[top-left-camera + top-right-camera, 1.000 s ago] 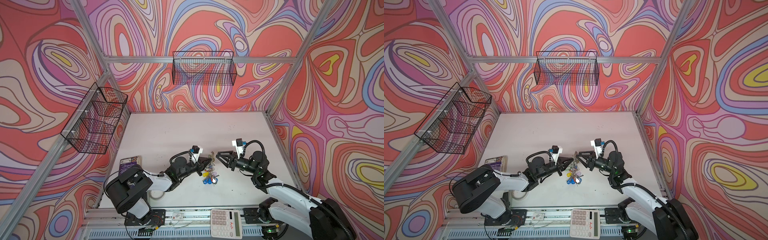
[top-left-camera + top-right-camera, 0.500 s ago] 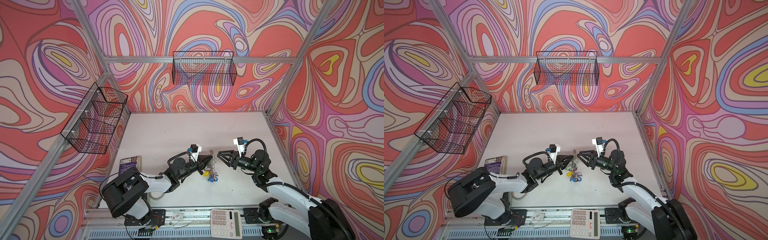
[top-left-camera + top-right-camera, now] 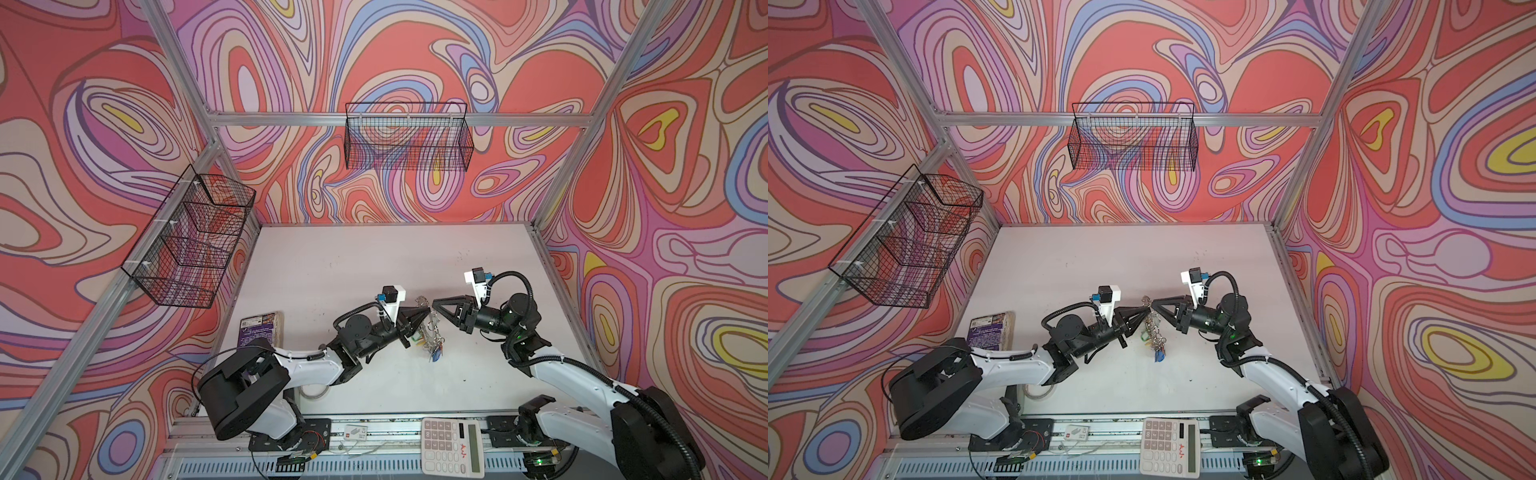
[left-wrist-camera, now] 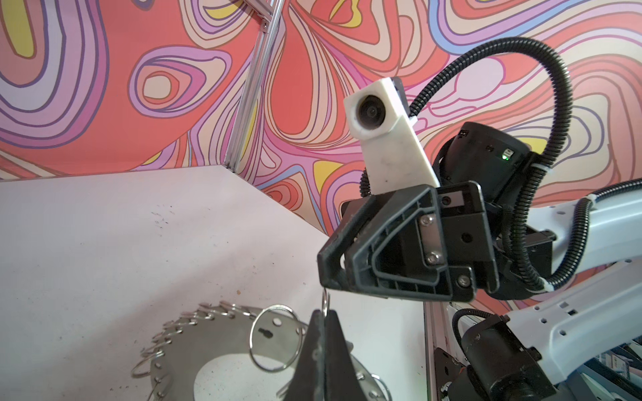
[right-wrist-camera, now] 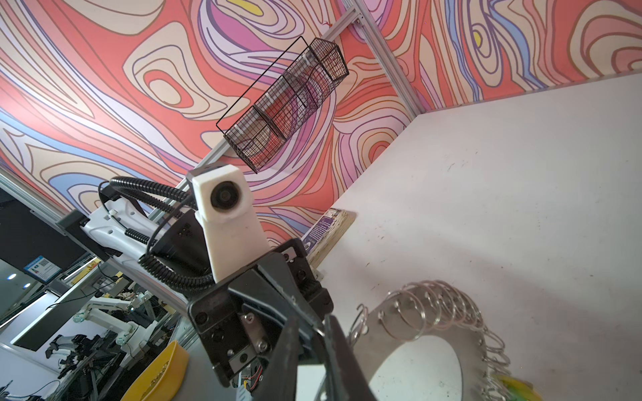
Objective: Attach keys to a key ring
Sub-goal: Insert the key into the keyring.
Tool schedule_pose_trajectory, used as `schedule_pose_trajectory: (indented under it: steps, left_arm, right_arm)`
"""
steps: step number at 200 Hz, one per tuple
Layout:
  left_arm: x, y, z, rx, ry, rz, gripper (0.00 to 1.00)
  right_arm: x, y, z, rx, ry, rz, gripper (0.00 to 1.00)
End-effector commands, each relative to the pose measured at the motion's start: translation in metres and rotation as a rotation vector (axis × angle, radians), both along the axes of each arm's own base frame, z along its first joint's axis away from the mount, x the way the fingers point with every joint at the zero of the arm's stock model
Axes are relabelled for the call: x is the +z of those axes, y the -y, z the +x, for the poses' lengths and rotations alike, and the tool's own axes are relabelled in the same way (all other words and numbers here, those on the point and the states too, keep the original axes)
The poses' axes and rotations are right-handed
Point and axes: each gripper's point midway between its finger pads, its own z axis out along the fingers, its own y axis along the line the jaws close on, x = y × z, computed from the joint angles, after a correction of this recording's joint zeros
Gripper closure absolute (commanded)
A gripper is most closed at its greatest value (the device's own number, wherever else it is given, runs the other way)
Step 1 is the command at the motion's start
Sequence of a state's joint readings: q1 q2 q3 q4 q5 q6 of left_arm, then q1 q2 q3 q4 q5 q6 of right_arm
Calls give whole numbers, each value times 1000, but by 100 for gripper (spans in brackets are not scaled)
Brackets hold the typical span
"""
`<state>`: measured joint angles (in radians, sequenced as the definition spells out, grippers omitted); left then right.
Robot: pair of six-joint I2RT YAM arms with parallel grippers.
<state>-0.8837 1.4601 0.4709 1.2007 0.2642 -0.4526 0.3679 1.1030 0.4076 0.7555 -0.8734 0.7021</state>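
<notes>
The key ring (image 3: 428, 326) (image 3: 1152, 328) is a flat silver disc fringed with small split rings, held on edge above the table; both wrist views show its plate (image 4: 194, 347) (image 5: 382, 347). Keys (image 3: 434, 353) (image 3: 1158, 355) with blue and yellow-green tags hang from its lower rim. My left gripper (image 3: 426, 312) (image 3: 1147, 309) (image 4: 324, 312) is shut on one split ring (image 4: 324, 300) at the upper rim. My right gripper (image 3: 433, 301) (image 3: 1153, 301) (image 5: 311, 318) (image 4: 330, 283) meets it tip to tip, jaws a narrow gap apart around that split ring's free end.
A purple booklet (image 3: 262, 328) lies at the table's left edge. A calculator (image 3: 453, 446) sits on the front rail. Wire baskets hang on the back wall (image 3: 403, 141) and the left wall (image 3: 191, 237). The far half of the white table (image 3: 374, 257) is bare.
The right gripper's jaws have narrowed from wide open to a small gap, and its tips have come in against the left gripper's tips. The left gripper keeps its grip.
</notes>
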Motion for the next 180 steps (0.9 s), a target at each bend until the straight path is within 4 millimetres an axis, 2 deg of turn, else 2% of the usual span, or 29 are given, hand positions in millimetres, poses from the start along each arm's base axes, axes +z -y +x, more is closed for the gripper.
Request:
schedule_pose_trajectory:
  steps: [1, 23, 67, 85, 110, 180]
  left_arm:
    - [57, -6, -6, 1, 121, -144, 100]
    - [60, -6, -7, -4, 127, -148, 100]
    - [62, -7, -8, 0, 134, -152, 100]
    - [63, -7, -7, 3, 135, -152, 100]
    - [63, -8, -6, 10, 135, -153, 100]
    - [56, -6, -4, 14, 124, -140, 100]
  right_arm:
    - [9, -1, -1, 15, 28, 19, 85]
    - [4, -1, 0, 9, 17, 14, 85]
    - [-8, 0, 4, -11, -7, 1, 77]
    - [-7, -1, 2, 5, -5, 11, 75]
    - [-7, -2, -1, 23, -6, 24, 83]
    - [-13, -1, -9, 42, -19, 29, 86]
